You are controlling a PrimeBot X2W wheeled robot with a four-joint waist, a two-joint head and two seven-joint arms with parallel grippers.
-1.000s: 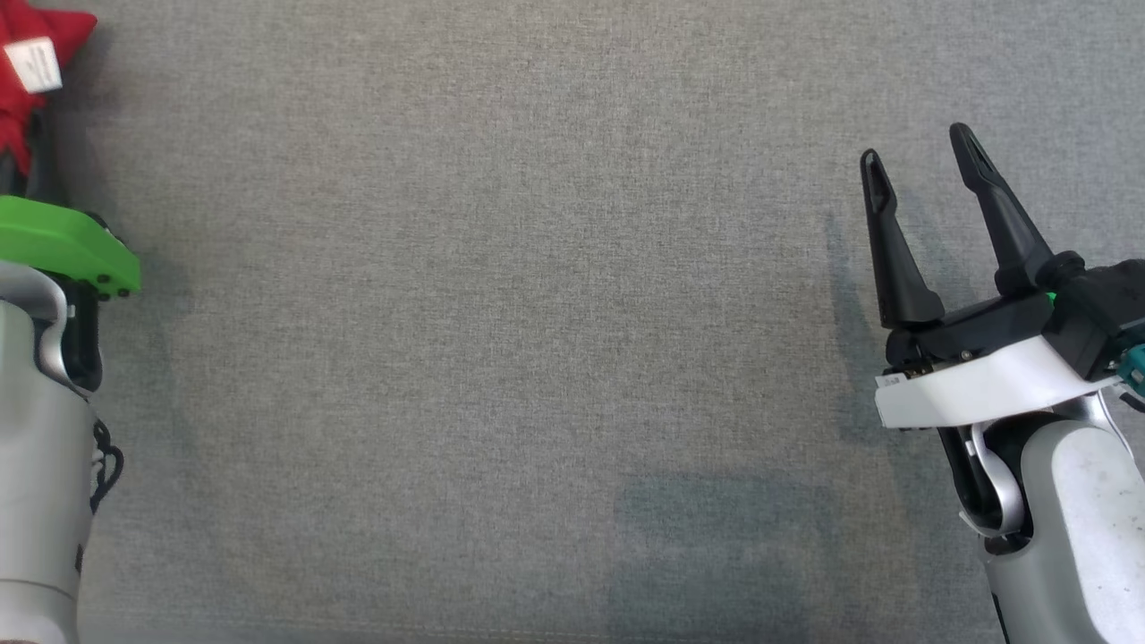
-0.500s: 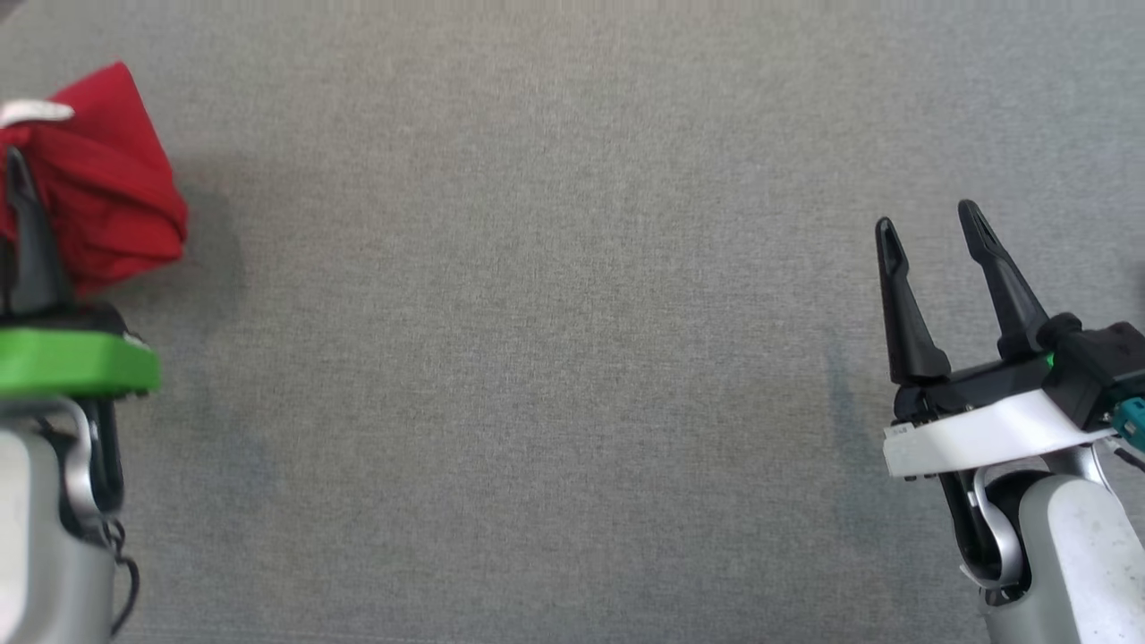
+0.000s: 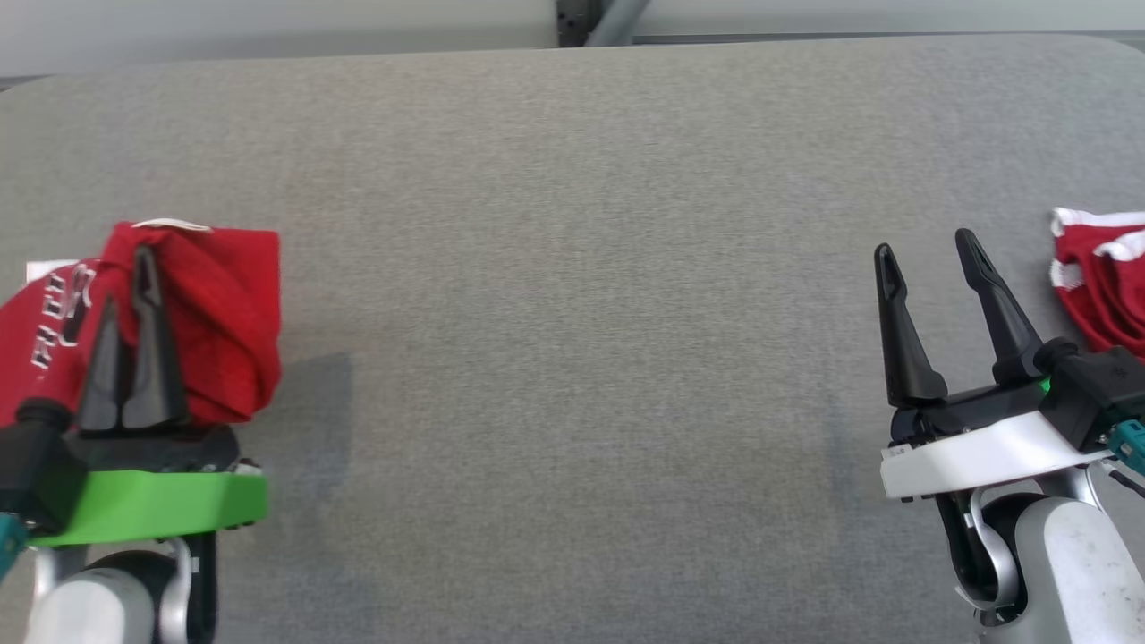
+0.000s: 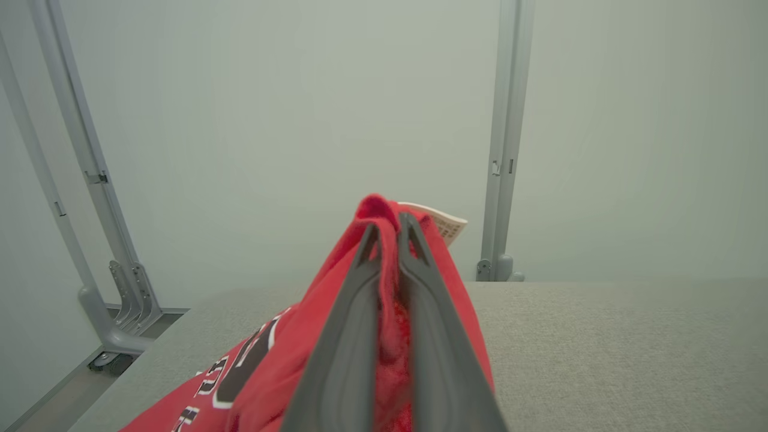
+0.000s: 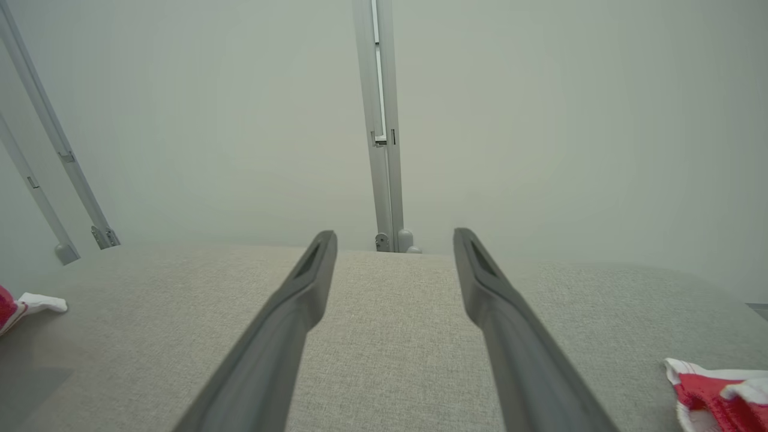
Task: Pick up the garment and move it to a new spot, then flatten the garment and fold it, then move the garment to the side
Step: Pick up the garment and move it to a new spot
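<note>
Since a second ago the head camera has tilted up, so the far edge of the grey fabric-covered table (image 3: 572, 179) has come into sight. Allowing for that, the left gripper (image 3: 130, 282) and its load now sit further in from the left border. Its two dark fingers are pressed nearly together on a bunched fold of the red jersey garment with white-and-black lettering (image 3: 228, 304). The garment hangs as a crumpled bundle around and beyond the fingertips. It casts a shadow on the table to its right, so it looks lifted clear there, while the left wrist view shows its lettered part trailing down toward the table's left end. The right gripper (image 3: 926, 249) hovers empty at the right, fingers spread wide, near a second red-and-white cloth (image 3: 1096, 286) at the table's right border. The carry to a new spot appears to be under way. To do it well, keep the pinch firm, head for the bare middle, lower until the trailing cloth lands first, and release only once the bundle rests, leaving room on both sides for spreading it flat
</note>
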